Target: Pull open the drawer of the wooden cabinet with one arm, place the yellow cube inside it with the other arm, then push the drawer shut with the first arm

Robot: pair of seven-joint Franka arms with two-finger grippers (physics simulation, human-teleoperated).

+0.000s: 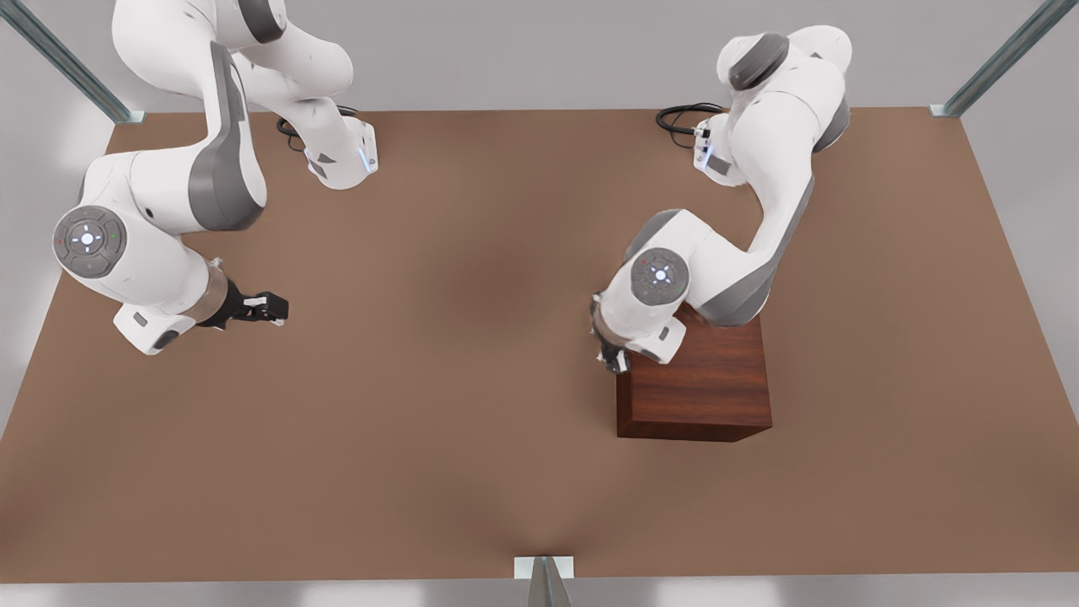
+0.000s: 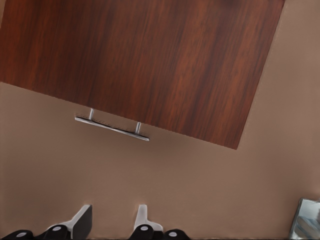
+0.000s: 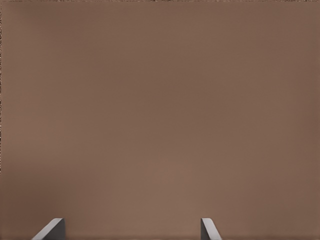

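The wooden cabinet (image 1: 704, 384) is a boxy block of dark reddish-brown wood with streaky grain, standing on the brown counter (image 1: 438, 405) toward the front view's right. In the left wrist view its top (image 2: 145, 60) is seen from above, and a thin silver bar handle (image 2: 112, 128) on two short posts juts from one edge — that marks the drawer's front. The drawer sits flush with the cabinet body, closed, so nothing of its inside can be seen.

The left gripper (image 1: 614, 361) hangs at the cabinet's handle side, just beside the corner, its arm bent over the cabinet top. In the left wrist view its fingers (image 2: 82, 220) stand apart with bare counter between them, close to the handle but clear of it — the jaws are open and hold nothing.

The right gripper (image 1: 268, 308) waits well apart, over bare counter at the front view's left. In the right wrist view its fingertips (image 3: 54, 229) are spread wide with nothing between them, so those jaws are open and empty too.
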